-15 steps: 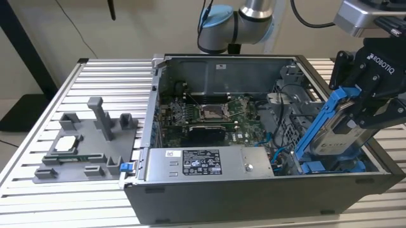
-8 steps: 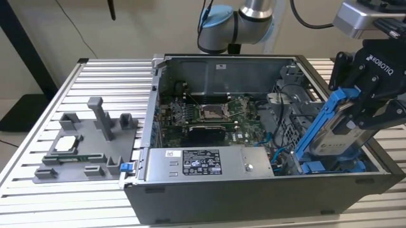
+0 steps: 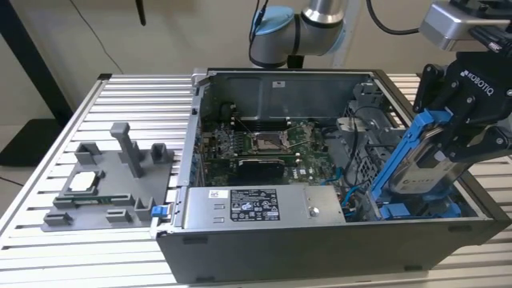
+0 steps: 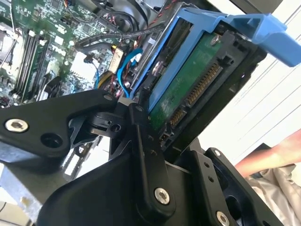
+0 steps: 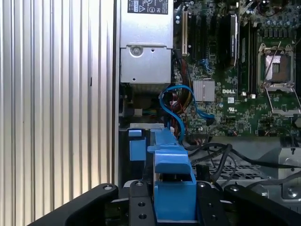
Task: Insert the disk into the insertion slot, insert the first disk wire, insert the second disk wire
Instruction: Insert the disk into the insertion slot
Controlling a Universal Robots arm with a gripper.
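My gripper is shut on the disk, a silver-grey drive in a bright blue carrier. I hold it tilted on edge above the case's corner on the exterior view's right. Just below its lower end is the insertion slot, a bay edged with blue tabs. In the second wrist view the disk shows its green board and connector between the black fingers. In the first wrist view the blue carrier sits between the fingertips, over the slot. Blue cables loop loose beside the bay.
The open computer case rests on a ribbed aluminium table. Inside are the grey power-supply box and the motherboard. A grey fixture with parts stands on the exterior view's left. A person's arm is at the second wrist view's right edge.
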